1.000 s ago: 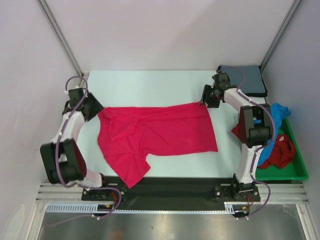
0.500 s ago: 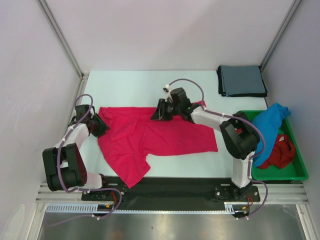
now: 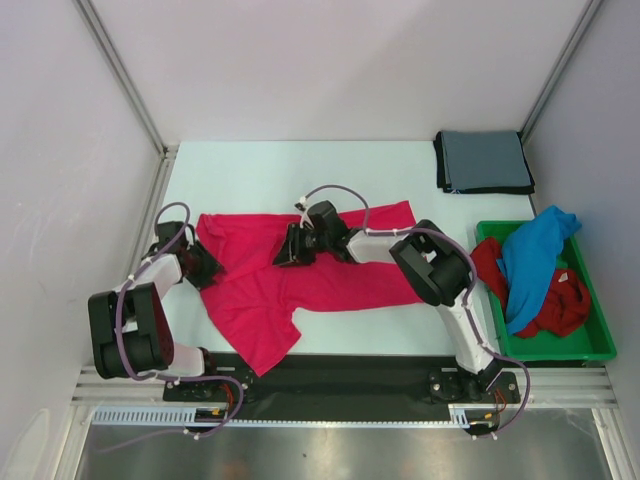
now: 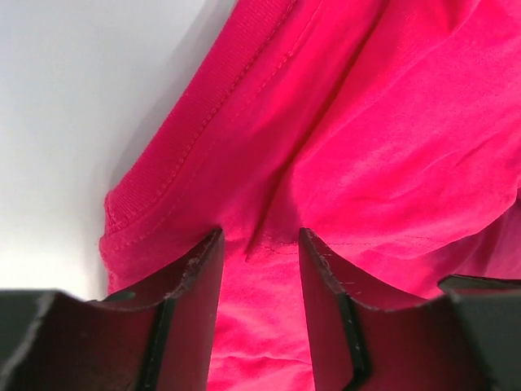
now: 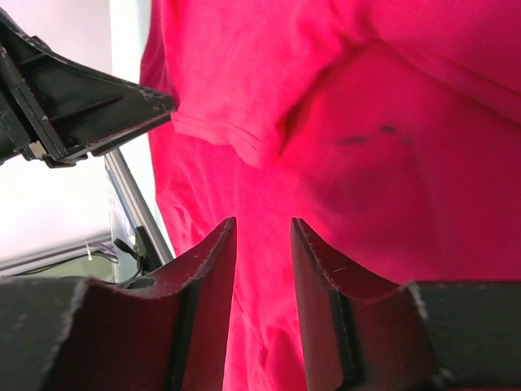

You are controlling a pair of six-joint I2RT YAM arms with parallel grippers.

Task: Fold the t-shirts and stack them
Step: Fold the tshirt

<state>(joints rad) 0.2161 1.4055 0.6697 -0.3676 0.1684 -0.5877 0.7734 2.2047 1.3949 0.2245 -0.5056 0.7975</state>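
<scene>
A bright pink-red t-shirt (image 3: 340, 285) lies spread and creased across the middle of the table. My left gripper (image 3: 207, 268) sits low at its left edge; in the left wrist view the left gripper (image 4: 260, 236) is open, with cloth (image 4: 383, 122) showing in the gap near a ribbed hem. My right gripper (image 3: 286, 250) reaches over the shirt's upper middle; in the right wrist view the right gripper (image 5: 263, 221) is open just above the cloth (image 5: 391, 147). A folded grey-blue t-shirt (image 3: 485, 160) lies at the back right. A bright blue t-shirt (image 3: 535, 255) and a darker red one (image 3: 565, 305) are heaped in the tray.
The green plastic tray (image 3: 560, 352) stands along the table's right edge. Bare pale table (image 3: 300, 170) stretches behind the pink-red shirt. Frame posts rise at both back corners, and side walls close in on the left and right. The left gripper's finger (image 5: 89, 106) shows in the right wrist view.
My right arm has swung from the shirt's far right corner leftward to its upper middle. My left gripper has moved nearer along the left edge. Both pairs of jaws have narrowed.
</scene>
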